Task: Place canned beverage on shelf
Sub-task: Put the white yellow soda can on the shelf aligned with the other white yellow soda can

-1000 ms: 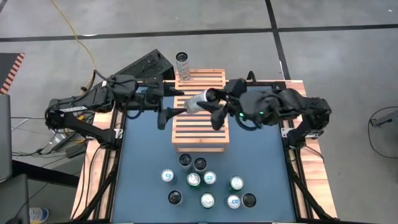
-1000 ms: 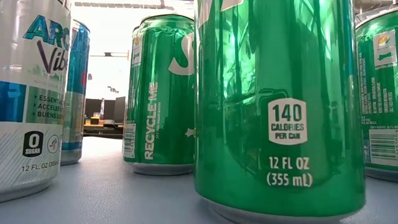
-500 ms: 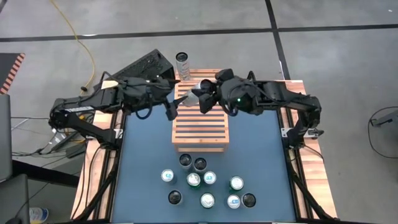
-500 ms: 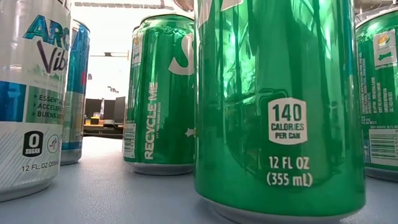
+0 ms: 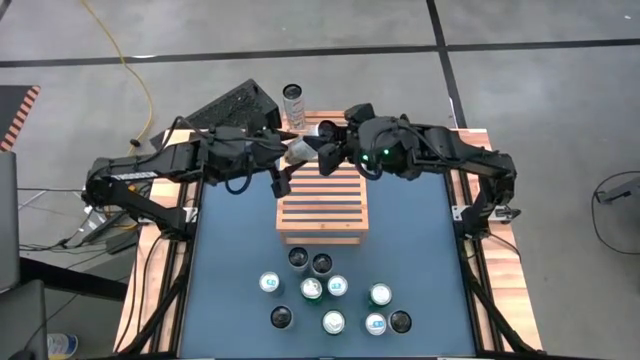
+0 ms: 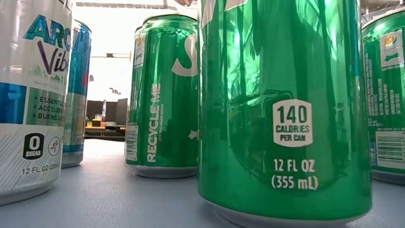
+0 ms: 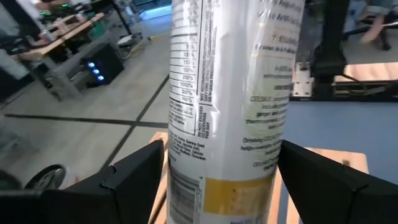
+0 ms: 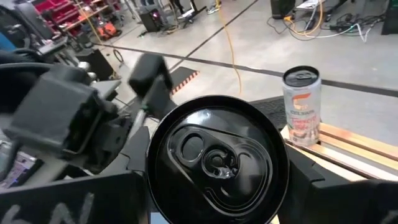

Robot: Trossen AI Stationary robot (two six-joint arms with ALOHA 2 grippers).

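Observation:
A white can with a black top (image 5: 305,150) hangs roughly level over the far end of the slatted wooden shelf (image 5: 322,215), with my right gripper (image 8: 214,193) shut on it. My left gripper (image 7: 221,165) stands open, one finger on either side of the can's white body (image 7: 224,93); I cannot tell whether the fingers touch it. Another can (image 5: 292,103) stands on its base at the shelf's far left corner (image 8: 348,140). Several cans (image 5: 325,295) stand on the blue table near its front edge, and the low view shows green ones (image 6: 285,107) close up. My right gripper pinches the can between its two fingers at its black-topped end (image 8: 154,177), with the top facing back toward the wrist. The fingers come about level from the table's right and lie along the can. The can is lifted clear of the shelf, its other end pointing toward my left gripper.
A black box (image 5: 235,105) lies off the table's far left corner. A yellow cable (image 5: 130,70) runs across the floor there. Blue table surface (image 5: 235,250) shows on both sides of the shelf, inside the wooden border (image 5: 150,290).
My right gripper has carried the can toward the table's far edge and left, keeping its hold. My left gripper has gone toward the far edge up to the can and rolled, so its open fingers now stand on either side of the can.

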